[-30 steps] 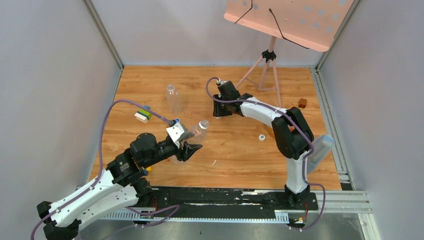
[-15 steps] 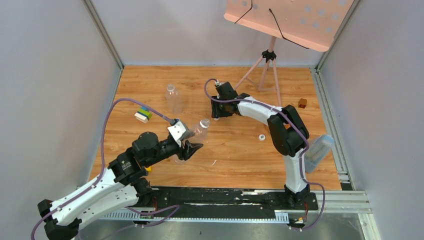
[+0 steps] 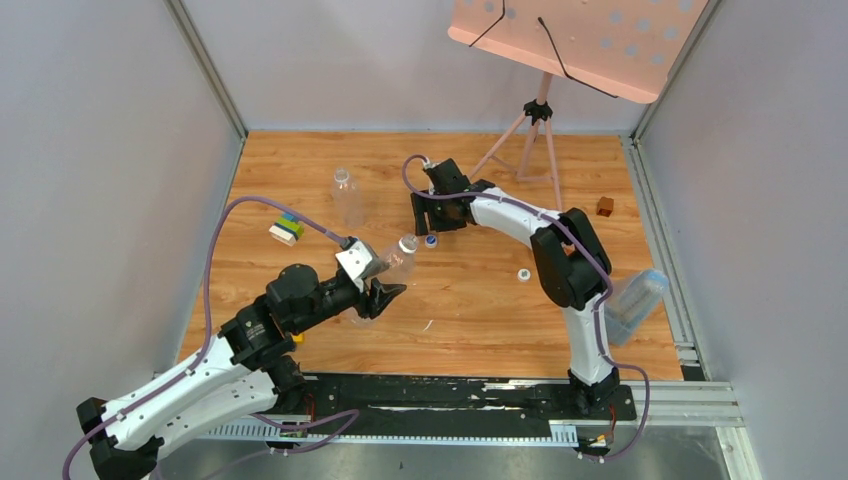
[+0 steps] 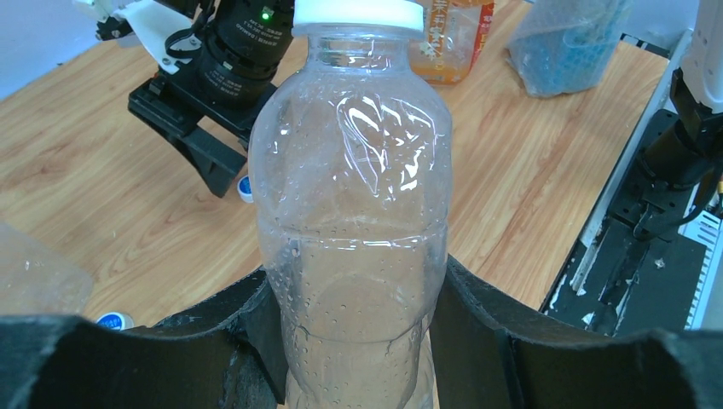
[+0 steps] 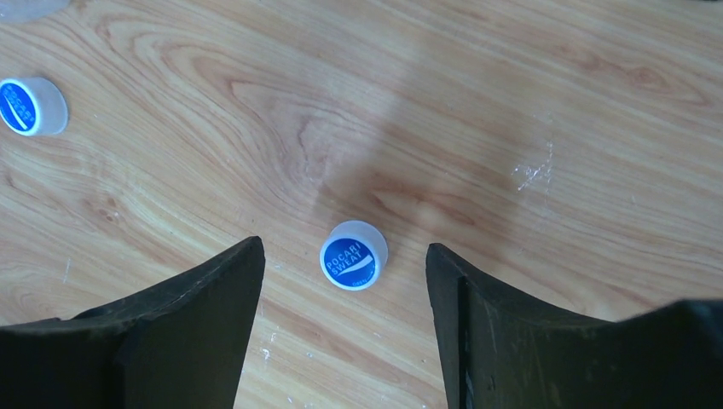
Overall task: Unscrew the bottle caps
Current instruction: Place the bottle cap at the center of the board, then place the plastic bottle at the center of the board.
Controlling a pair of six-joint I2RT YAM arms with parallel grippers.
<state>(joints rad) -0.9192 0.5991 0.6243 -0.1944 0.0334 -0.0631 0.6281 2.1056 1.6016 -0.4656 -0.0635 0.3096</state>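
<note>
Right gripper (image 5: 343, 249) has opened, dropping a blue-topped cap (image 5: 353, 255).

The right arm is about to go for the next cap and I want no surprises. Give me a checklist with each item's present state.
1. Grip of the left gripper on the bottle: ok, both fingers press its sides.
2. The cap of that bottle: ok, it is already off.
3. The right gripper is empty: ok, its jaws stand apart and hold nothing.
4. The blue-topped cap is clear of the fingers: ok, it lies on the table between them and touches neither.
</note>
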